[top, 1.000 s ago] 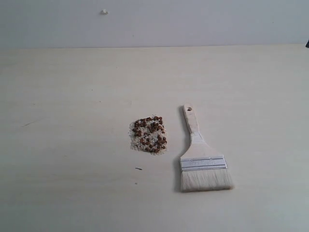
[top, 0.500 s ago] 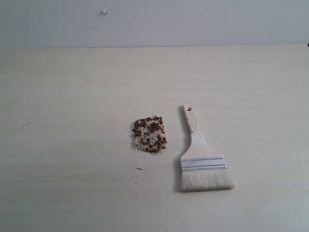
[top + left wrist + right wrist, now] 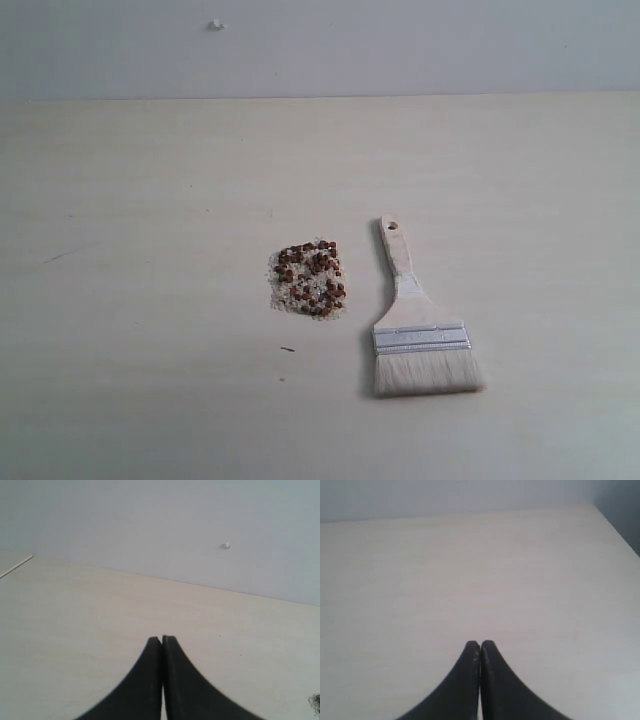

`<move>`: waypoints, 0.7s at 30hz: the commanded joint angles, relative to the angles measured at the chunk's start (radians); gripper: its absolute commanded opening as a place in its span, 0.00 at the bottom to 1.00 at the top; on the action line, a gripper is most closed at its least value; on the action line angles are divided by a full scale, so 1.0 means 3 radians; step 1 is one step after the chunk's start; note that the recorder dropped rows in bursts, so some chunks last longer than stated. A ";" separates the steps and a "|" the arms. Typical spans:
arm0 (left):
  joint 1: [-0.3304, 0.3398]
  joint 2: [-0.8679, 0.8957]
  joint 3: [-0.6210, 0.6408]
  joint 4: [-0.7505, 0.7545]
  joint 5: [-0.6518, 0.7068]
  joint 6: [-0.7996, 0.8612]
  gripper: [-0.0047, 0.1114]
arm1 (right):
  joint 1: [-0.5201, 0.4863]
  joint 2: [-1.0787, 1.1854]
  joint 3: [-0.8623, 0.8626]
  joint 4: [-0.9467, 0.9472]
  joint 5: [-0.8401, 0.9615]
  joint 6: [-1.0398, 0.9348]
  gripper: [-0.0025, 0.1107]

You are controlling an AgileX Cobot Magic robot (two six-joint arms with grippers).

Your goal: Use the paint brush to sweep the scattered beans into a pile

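Note:
The reddish-brown beans point(image 3: 309, 277), mixed with white grains, lie gathered in one small pile on the pale table, a little left of centre in the exterior view. Just right of it the paint brush point(image 3: 414, 323) lies flat, cream bristles toward the front, handle hole toward the back. No arm shows in the exterior view. My left gripper point(image 3: 162, 639) is shut with nothing between its black fingers, high over bare table; an edge of the pile point(image 3: 315, 701) peeks in at that view's border. My right gripper point(image 3: 480, 643) is shut too, over bare table, holding nothing.
A pale wooden table point(image 3: 150, 200) meets a grey wall at the back, with a small white bump point(image 3: 215, 25) on the wall. A tiny dark fleck point(image 3: 287, 349) lies in front of the pile. The table's corner point(image 3: 600, 515) shows in the right wrist view.
A dark tip at the far right edge of the exterior view has slipped out of sight. The pile and the brush have not moved.

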 commanded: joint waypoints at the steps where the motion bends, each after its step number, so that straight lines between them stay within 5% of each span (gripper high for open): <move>1: 0.0001 -0.0016 0.0007 -0.0016 -0.0006 -0.0016 0.04 | 0.0003 -0.0591 0.0003 0.1473 -0.0296 -0.1791 0.02; 5: 0.0001 -0.0016 0.0007 -0.0016 -0.0006 -0.0016 0.04 | 0.0003 -0.1126 0.0003 0.2575 -0.0294 -0.2565 0.02; 21: 0.0001 -0.0016 0.0007 -0.0016 -0.0006 -0.0016 0.04 | 0.0003 -0.2500 0.1066 0.2174 -0.0443 -0.2641 0.02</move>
